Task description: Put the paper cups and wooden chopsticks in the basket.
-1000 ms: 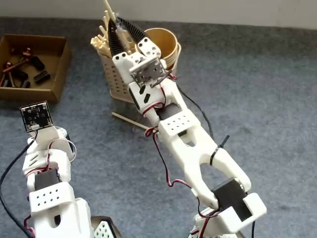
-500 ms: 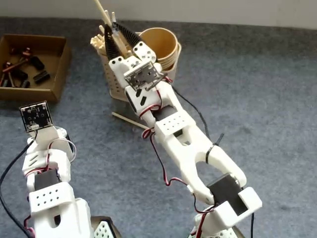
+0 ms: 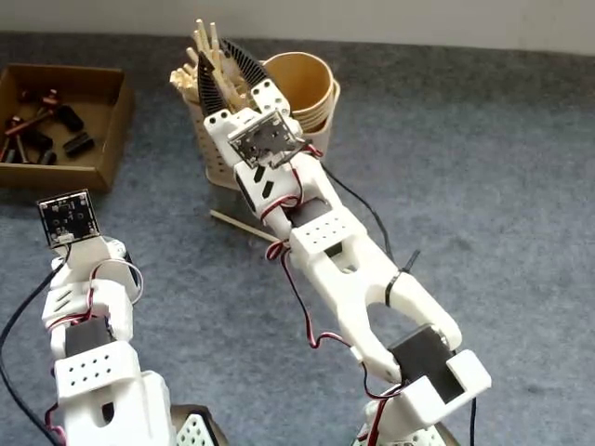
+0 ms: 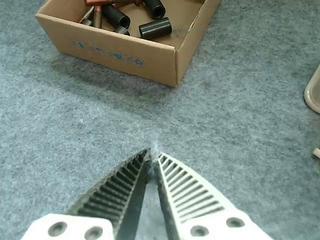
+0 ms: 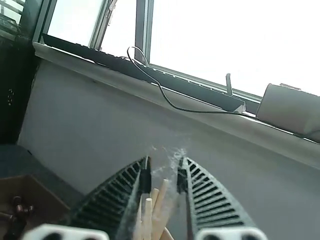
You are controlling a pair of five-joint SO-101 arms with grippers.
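Observation:
A cream perforated basket (image 3: pixel 216 153) stands at the back of the grey carpet. Nested paper cups (image 3: pixel 299 82) sit in it, beside a bundle of wooden chopsticks (image 3: pixel 191 76). My right gripper (image 3: pixel 216 58) hovers over the basket's top, open, with chopstick ends (image 5: pixel 151 207) standing loosely between its fingers. One more chopstick (image 3: pixel 244 226) lies flat on the carpet just in front of the basket, partly under the right arm. My left gripper (image 4: pixel 151 157) is shut and empty, low over bare carpet at the near left, short of a cardboard box (image 4: pixel 125 47).
The cardboard box (image 3: pixel 60 121) at the far left holds black cylinders and small metal parts. A wall and window ledge (image 5: pixel 150 75) rise behind the basket. The basket's lower edge (image 4: pixel 314 92) shows in the left wrist view. Open carpet stretches to the right of the arms.
The chopstick that stuck up high from my right gripper has dropped down among the others in the basket. The right gripper opened. The left arm stayed still.

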